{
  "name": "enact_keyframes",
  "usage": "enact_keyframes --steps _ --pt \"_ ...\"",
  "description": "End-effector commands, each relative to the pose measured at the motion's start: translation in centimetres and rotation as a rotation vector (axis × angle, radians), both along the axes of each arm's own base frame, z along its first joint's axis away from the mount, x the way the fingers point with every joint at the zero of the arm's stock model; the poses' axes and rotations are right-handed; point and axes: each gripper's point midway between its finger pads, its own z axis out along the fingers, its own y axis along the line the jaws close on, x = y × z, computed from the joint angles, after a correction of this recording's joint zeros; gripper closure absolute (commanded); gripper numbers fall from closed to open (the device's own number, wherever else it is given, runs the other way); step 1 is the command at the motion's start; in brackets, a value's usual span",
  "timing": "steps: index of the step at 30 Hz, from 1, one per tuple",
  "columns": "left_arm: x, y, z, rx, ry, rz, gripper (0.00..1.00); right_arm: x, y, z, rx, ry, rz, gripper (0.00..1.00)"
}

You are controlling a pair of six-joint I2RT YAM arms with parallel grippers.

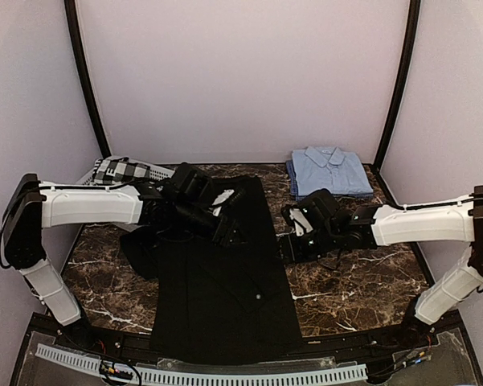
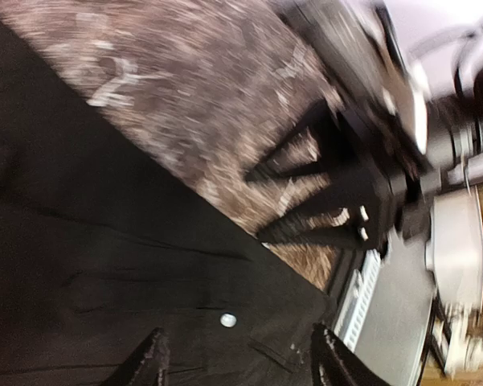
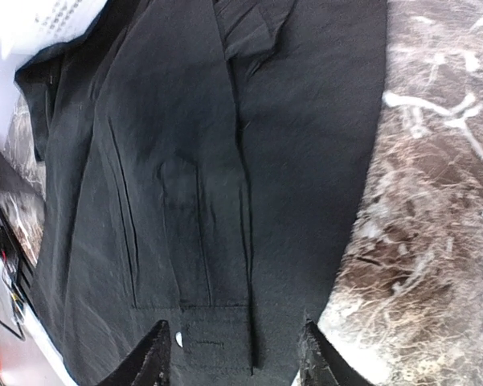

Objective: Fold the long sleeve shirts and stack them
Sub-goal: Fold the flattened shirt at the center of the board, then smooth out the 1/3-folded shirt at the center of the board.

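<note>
Only the top view shows the folded blue shirt (image 1: 328,170).

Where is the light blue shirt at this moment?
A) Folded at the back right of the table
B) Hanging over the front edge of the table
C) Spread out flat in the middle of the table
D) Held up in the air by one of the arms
A: the light blue shirt lies neatly folded at the back right of the table, apart from the black shirt spread out in the middle.
</note>
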Motion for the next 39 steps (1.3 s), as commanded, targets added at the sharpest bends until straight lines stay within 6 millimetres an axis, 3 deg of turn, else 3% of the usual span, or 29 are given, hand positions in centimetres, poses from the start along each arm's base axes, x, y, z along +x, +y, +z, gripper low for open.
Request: enact_keyframes --steps 1,7,17,24,28,32,39 --pt "4.9 5.3 -0.5 0.078 0.001 0.293 0.44 -2.0 0.9 -2.1 -0.065 0.031 0.09 0.56" --pt "6.3 8.3 -1.5 0.108 0.025 0.4 0.46 -3.5 0.7 -5.0 -0.224 0.068 0.102 0.63" --pt "6.2 8.9 -2.0 0.12 0.018 0.404 0.46 -5.5 1.3 -6.9 -0.293 0.119 0.104 0.61" --pt "6.2 8.9 -2.3 0.116 0.013 0.397 0.46 -5.9 1.5 -7.4 -0.305 0.137 0.095 0.69" --pt "6.3 8.9 -2.1 0.108 0.005 0.397 0.47 -5.8 2.0 -7.1 -0.286 0.137 0.091 0.79" --pt "6.6 9.1 -1.9 0.107 -0.009 0.409 0.47 -5.7 2.4 -6.3 -0.275 0.134 0.091 0.99" --pt "7.8 10.2 -1.7 0.132 -0.039 0.475 0.47 -6.3 2.5 -3.4 -0.23 0.123 0.096 1.0"
